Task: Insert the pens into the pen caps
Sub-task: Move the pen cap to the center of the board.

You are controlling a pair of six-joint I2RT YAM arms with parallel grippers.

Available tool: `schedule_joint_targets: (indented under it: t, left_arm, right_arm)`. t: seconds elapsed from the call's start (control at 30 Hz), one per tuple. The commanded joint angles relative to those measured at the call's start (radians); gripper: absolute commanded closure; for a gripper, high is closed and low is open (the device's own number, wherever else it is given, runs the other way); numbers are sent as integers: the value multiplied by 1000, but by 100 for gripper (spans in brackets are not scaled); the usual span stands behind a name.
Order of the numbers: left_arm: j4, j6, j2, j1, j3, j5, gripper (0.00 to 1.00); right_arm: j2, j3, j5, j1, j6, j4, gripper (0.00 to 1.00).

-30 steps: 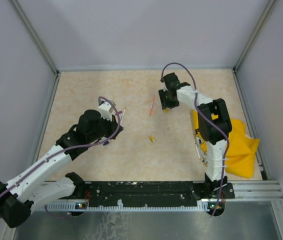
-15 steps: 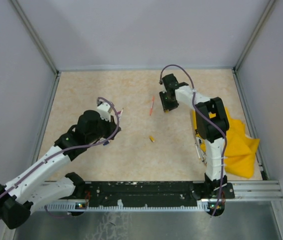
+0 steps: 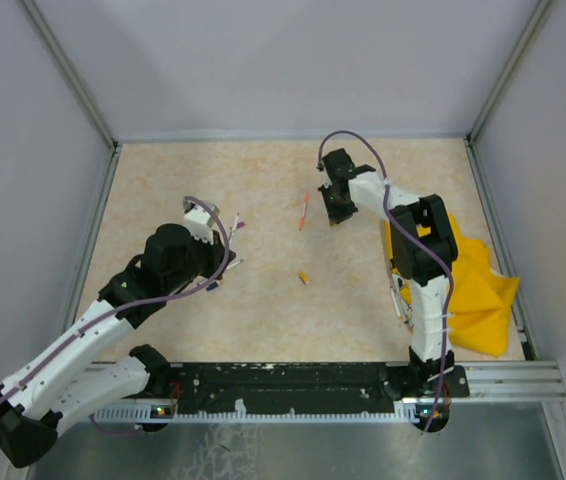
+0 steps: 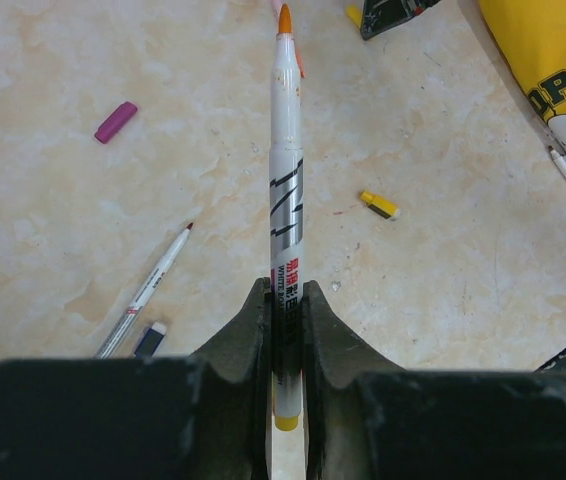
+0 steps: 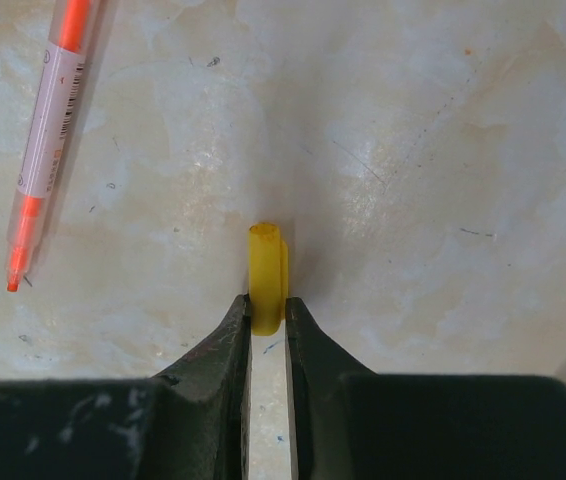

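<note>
Bright, even, diffuse light fills all three views, with no hard-edged shadow anywhere; in the top view the surface [image 3: 263, 190] is uniformly lit, and only faint, soft shadows lie beside the left arm [image 3: 113, 320] and right arm [image 3: 418, 250]; small things there are too tiny to resolve; in the left wrist view the pen [image 4: 286, 190] is sharp, while the left end effector [image 4: 285, 288] is dark, underexposed and soft toward the bottom edge; in the right wrist view pale glare patches sheen the surface around the yellow cap [image 5: 268, 270]; the right end effector [image 5: 266, 303] is dark and slightly blurred.
</note>
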Motion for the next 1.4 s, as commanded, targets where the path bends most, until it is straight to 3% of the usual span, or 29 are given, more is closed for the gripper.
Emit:
schedule_joint_targets:
  t: [0.0,0.33,0.57,0.97,1.37]
  left_arm:
    - [18,13,-15,4,4,5,100]
    - [35,14,-7,5,-1,22,100]
    - [44,12,-13,5,2,14,100]
    - [45,24,-6,5,0,7,100]
    - [52,26,-18,5,-14,-14,100]
  right_arm:
    - [-33,-19,18,7,-10,-14,95]
    - [-210,-145,-34,21,-45,29,99]
    - [-291,-216,-50,115,-146,28,99]
    - [-348,-297,-151,196,-217,59,97]
    - [-278,-313,-130,263,-302,13,91]
